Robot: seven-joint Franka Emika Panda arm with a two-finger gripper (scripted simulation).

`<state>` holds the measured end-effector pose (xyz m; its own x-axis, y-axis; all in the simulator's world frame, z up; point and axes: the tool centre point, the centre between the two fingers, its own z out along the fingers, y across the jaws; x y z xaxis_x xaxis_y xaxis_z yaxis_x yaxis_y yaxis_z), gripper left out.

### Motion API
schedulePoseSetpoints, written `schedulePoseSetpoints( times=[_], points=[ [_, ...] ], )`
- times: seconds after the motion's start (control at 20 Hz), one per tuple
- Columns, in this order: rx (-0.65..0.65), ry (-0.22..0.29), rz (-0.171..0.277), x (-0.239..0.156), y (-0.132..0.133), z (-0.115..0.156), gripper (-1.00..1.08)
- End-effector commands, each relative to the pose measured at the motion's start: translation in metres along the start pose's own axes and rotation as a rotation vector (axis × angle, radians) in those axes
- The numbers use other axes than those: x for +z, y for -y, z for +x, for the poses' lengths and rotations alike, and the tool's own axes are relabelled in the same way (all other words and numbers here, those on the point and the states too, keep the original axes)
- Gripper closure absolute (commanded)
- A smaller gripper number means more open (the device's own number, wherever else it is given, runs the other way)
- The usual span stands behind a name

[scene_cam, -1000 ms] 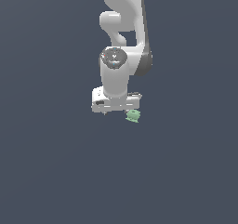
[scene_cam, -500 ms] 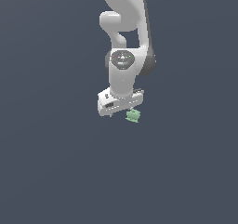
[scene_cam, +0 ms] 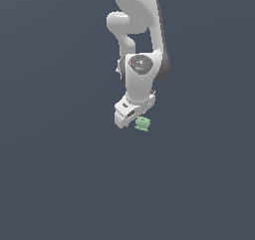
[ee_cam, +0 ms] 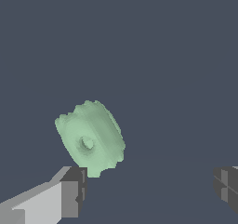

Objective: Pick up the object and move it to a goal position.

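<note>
In the exterior view, the white arm (scene_cam: pixel 139 45) is seen reaching down from the top of the frame over a plain dark grey-blue surface (scene_cam: pixel 60 184), with the pincer (scene_cam: pixel 133 118) at its lower end. The object (scene_cam: pixel 142 124), a small pale green knobbly figure, is found just beside the pincer's lower edge, toward the exterior view's right. In the wrist view, the object (ee_cam: pixel 90 138) is shown as a lumpy green form with a small hollow in its facing side, lying close to one dark finger pad (ee_cam: pixel 74 190); whether the two touch cannot be told. The other pad (ee_cam: pixel 227 185) is seen well apart, at the far edge of the picture. The pincer (ee_cam: pixel 148 188) is thus held released, its jaws spread wide with nothing gripped between them. The object lies off-centre, nearer one finger than the other.
</note>
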<state>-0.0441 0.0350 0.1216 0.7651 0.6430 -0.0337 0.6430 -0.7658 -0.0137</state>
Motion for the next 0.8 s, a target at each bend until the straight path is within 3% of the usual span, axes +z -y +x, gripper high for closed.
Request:
schedulePoseSetpoints(
  times=[0.0, 0.4, 0.75],
  points=[
    [-0.086, -0.005, -0.003, 0.003, 0.008, 0.002, -0.92],
    [-0.338, -0.018, -0.013, 0.012, 0.032, 0.006, -0.92],
    [-0.477, -0.026, -0.02, 0.017, 0.046, 0.008, -0.92]
  ],
)
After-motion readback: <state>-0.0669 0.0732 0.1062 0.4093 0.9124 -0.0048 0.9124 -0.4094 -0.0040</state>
